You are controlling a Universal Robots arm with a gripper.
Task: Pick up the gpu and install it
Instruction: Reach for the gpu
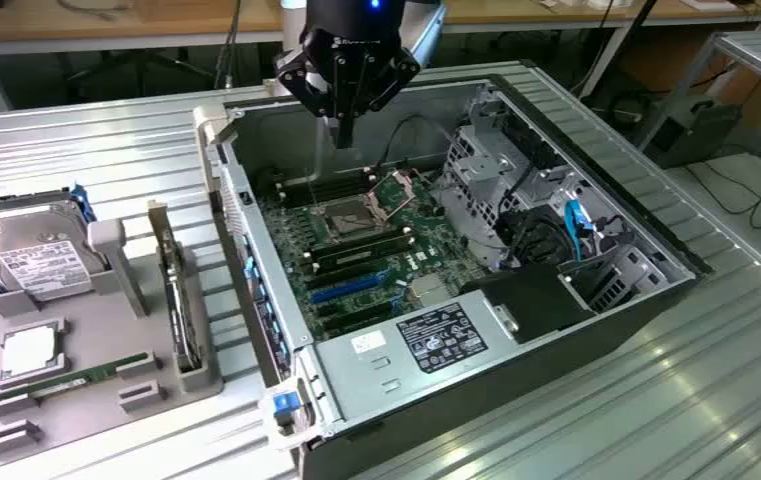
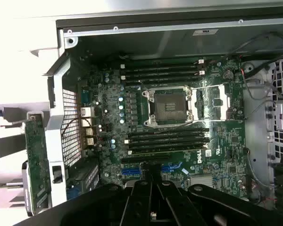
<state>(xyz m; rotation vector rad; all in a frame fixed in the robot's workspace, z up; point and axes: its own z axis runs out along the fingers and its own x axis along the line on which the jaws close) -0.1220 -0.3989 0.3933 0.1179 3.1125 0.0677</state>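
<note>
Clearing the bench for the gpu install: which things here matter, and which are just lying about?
For the job: gpu, shut gripper, computer case.
Lying about: hard drive, RAM stick, silver square chip.

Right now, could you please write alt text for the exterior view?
The shut, empty gripper hangs over the open computer case. On the exterior view's left, the gpu stands on edge in a grey holder beside a hard drive.
</note>
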